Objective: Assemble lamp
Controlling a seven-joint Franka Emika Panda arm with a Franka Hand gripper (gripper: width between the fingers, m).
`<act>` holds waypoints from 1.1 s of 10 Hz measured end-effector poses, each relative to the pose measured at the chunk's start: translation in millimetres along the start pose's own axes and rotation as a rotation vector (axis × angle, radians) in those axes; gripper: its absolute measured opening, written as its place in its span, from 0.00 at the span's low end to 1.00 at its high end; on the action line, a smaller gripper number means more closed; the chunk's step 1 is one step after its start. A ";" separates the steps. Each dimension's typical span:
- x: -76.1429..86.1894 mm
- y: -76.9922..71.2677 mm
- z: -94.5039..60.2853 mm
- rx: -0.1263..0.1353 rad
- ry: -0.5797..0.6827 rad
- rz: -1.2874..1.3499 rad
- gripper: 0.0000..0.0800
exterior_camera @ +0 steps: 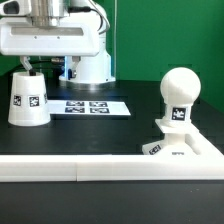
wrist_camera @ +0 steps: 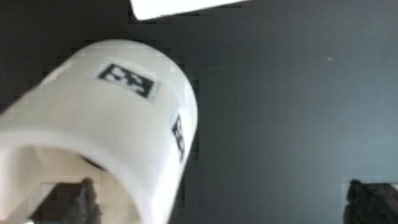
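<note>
The white tapered shade [exterior_camera: 28, 98] stands on the black table at the exterior view's left, narrow end up, with a tag on its side. It fills most of the wrist view's left half, its rim open toward the camera. My gripper [exterior_camera: 33, 66] hangs just above it, open [wrist_camera: 219, 205]. One finger [wrist_camera: 68, 205] is over the shade's opening and the other finger [wrist_camera: 370, 203] is outside its wall, over bare table. The ball-shaped bulb [exterior_camera: 181, 88] stands upright on the flat square base [exterior_camera: 170, 150] at the exterior view's right.
The marker board [exterior_camera: 95, 107] lies flat between the shade and the bulb; its corner shows in the wrist view [wrist_camera: 187, 6]. A long white rail [exterior_camera: 70, 168] runs along the table's front edge. The arm's white base [exterior_camera: 90, 65] stands behind.
</note>
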State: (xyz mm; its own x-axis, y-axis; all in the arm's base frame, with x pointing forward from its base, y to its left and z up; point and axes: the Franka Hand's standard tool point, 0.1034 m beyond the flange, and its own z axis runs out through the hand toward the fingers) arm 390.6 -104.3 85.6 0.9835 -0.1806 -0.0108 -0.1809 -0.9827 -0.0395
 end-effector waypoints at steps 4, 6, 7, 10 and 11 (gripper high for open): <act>0.6 1.1 3.1 -0.003 -0.006 0.000 0.73; 0.4 1.0 3.3 -0.003 -0.007 0.000 0.38; 0.4 1.0 3.3 -0.003 -0.007 0.000 0.38; 1.7 0.3 2.2 -0.003 -0.003 -0.002 0.06; 1.7 0.3 2.2 -0.003 -0.003 -0.002 0.06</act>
State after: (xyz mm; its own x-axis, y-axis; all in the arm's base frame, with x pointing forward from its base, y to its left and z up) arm 392.2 -104.9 83.4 0.9838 -0.1789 -0.0139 -0.1793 -0.9831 -0.0368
